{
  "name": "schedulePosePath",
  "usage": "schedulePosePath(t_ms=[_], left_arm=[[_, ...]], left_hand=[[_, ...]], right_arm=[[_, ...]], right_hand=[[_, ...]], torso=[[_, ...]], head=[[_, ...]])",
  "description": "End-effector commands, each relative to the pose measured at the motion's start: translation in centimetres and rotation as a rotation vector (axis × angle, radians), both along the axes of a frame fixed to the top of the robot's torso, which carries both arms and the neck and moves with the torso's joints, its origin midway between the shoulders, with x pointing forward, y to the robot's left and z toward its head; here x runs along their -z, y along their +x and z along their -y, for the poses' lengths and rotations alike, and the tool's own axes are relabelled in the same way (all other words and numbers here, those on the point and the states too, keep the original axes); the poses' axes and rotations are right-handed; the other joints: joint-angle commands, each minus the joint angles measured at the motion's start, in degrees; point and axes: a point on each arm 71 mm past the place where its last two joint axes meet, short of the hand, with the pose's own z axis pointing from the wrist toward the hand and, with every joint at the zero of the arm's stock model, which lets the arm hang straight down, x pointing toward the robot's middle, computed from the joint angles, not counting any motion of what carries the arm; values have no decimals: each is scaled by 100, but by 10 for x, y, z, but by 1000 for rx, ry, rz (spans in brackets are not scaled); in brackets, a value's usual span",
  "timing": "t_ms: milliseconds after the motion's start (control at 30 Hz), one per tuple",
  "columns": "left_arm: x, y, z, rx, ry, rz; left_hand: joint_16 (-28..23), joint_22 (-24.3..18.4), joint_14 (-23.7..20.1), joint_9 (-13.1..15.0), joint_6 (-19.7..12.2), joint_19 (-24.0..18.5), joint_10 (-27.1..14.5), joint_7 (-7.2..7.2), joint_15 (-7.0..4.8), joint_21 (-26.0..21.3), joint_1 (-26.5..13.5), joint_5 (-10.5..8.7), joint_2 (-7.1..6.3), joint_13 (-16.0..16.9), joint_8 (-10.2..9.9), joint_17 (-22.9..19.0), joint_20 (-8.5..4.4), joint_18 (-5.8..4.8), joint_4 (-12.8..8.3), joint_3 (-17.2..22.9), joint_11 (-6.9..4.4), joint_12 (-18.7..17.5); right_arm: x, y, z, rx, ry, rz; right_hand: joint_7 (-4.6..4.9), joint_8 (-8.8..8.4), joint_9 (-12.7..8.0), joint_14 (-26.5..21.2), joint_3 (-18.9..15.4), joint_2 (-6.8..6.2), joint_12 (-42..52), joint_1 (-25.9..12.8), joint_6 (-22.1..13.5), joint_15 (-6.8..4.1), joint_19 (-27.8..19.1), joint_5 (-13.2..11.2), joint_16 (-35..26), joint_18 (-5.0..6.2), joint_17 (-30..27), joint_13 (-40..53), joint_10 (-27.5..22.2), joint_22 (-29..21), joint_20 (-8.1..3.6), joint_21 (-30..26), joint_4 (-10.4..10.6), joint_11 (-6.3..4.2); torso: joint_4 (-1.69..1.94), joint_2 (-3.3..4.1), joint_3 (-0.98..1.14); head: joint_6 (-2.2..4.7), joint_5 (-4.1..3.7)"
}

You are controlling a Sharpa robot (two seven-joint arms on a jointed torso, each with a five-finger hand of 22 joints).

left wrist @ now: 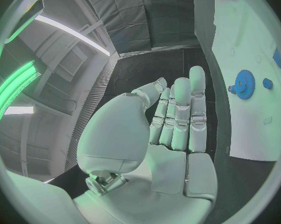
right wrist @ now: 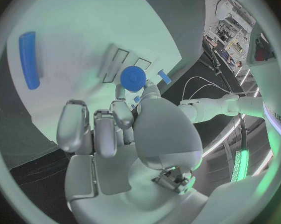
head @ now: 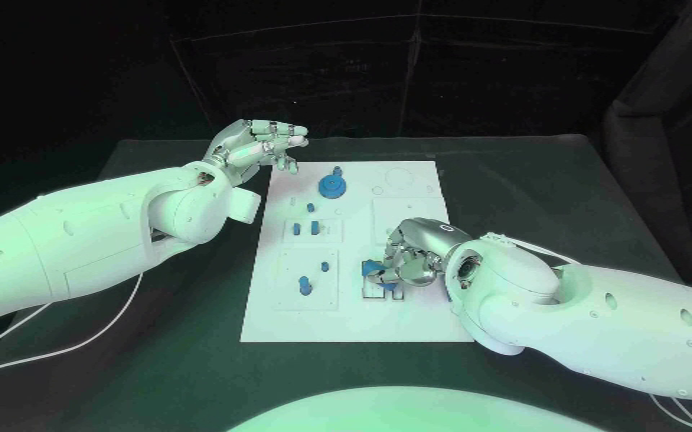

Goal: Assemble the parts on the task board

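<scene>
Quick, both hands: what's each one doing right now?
Left hand: open, holds nothing, off the task board's far-left corner.
Right hand: pinches a round blue part.

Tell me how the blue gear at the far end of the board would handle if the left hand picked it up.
The blue gear looks rigid and probably light, like moulded plastic. Its toothed rim should help grip. Being round, it might roll if set on edge; flat on the task board it should stay put. The left hand hovers nearby, empty.

You have open counter (head: 577, 192) on both sides of the task board (head: 411, 212). The left hand (head: 257, 145) hovers off the board's far left corner, just beside the blue gear (head: 333, 187). The right hand (head: 411, 252) crowds the board's near right slots.
</scene>
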Motion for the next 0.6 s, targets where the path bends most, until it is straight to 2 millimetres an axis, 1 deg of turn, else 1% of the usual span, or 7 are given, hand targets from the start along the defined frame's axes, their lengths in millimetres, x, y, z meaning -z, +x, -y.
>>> schedulePosePath(t_ms=[33, 333, 500, 600], left_arm=[[-1, 0, 1, 12, -8, 1], [-1, -1, 1, 12, -7, -2], [-1, -1, 1, 14, -7, -3], [-1, -1, 1, 14, -7, -4]], left_hand=[[-1, -8, -42, -9, -50, -14, -35, -6, -10, -32, -21, 19, 10, -9, 30, -5, 26, 74, -35, -9, -6, 30], [0, -8, -44, -10, -55, -14, -39, -6, -11, -32, -13, 20, 9, -11, 33, -8, 25, 75, -47, -4, -7, 33], [0, -8, -44, -10, -55, -14, -39, -6, -11, -32, -13, 20, 9, -11, 33, -8, 25, 75, -47, -4, -7, 33], [0, -8, -44, -10, -55, -14, -39, -6, -11, -32, -13, 20, 9, -11, 33, -8, 25, 75, -47, -4, -7, 33]], right_arm=[[1, -1, -1, -19, -70, 3], [2, -3, -2, -36, -98, -10], [2, -3, -3, -32, -90, -5], [1, -3, -3, -26, -85, -3]], right_hand=[[-32, 80, 57, 356, -63, 44, 43, -109, 122, -49, 61, -80, 20, -95, 118, 68, 67, 51, -20, 42, 6, -56], [-136, 204, 168, 409, -176, 187, 196, -356, 329, -116, 155, -139, 148, -137, 408, 254, 245, 288, -75, 161, 10, -144], [-176, 233, 202, 436, -212, 280, 347, -446, 411, -144, 207, -138, 217, -162, 561, 421, 362, 425, -101, 230, 12, -179], [-185, 236, 210, 440, -225, 314, 371, -482, 432, -151, 219, -141, 230, -169, 590, 453, 387, 458, -108, 247, 15, -187]], torso=[[4, 1, 0], [4, 3, 2], [0, 3, 2], [0, 3, 0]], head=[[0, 4], [-1, -6], [-3, -9], [-2, -10]])
